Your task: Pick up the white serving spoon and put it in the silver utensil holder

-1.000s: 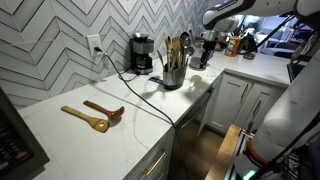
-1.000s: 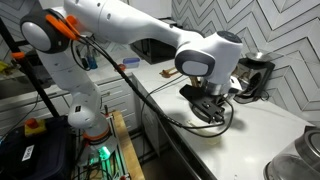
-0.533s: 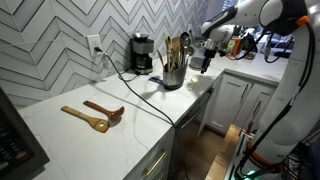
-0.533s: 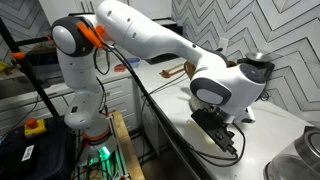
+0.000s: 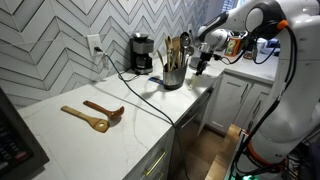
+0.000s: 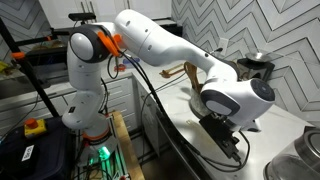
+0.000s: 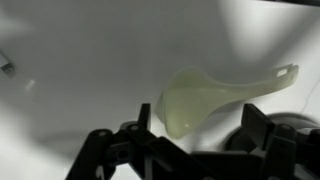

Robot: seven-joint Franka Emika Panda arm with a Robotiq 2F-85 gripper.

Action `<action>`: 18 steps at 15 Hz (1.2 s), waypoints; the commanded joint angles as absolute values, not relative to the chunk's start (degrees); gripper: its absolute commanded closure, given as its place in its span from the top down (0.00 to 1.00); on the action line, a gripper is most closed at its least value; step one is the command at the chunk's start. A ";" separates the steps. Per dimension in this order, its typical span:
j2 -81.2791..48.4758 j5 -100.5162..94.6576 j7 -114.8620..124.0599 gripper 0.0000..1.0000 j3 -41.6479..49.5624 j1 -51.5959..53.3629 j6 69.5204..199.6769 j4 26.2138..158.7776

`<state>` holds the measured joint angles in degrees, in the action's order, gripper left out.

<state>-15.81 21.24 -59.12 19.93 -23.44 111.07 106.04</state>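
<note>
Lying flat on the white counter (image 7: 80, 50), the white serving spoon (image 7: 215, 95) is seen in the wrist view, its bowl framed by the gripper (image 7: 180, 135), whose fingers are spread wide and hold nothing. In an exterior view the silver utensil holder (image 5: 173, 76), just left of the gripper, is filled with wooden utensils (image 5: 172, 50). A black coffee maker (image 5: 142, 53) stands further left of it, a black cable (image 5: 150, 100) is draped across the counter, and two wooden spoons (image 5: 95, 115) lie close together at the left.

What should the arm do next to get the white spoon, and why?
Probably lower straight down, then close. In the wrist view the gripper looks open, fingers spread to either side of the white serving spoon, which lies on the pale counter, not yet held. Its bowl sits between the fingers, so coming down onto it seems the fitting step.
</note>
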 commanded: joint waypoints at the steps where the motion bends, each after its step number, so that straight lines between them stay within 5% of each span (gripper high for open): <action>1: -19.31 23.48 -59.44 0.63 17.46 -26.15 111.53 103.13; 9: -22.13 22.78 -58.11 0.00 16.15 -28.25 111.29 100.48; 18: -11.72 14.94 -52.14 0.01 17.09 -25.12 114.11 105.39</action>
<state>-17.68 19.72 -54.40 17.07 -26.23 112.03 101.19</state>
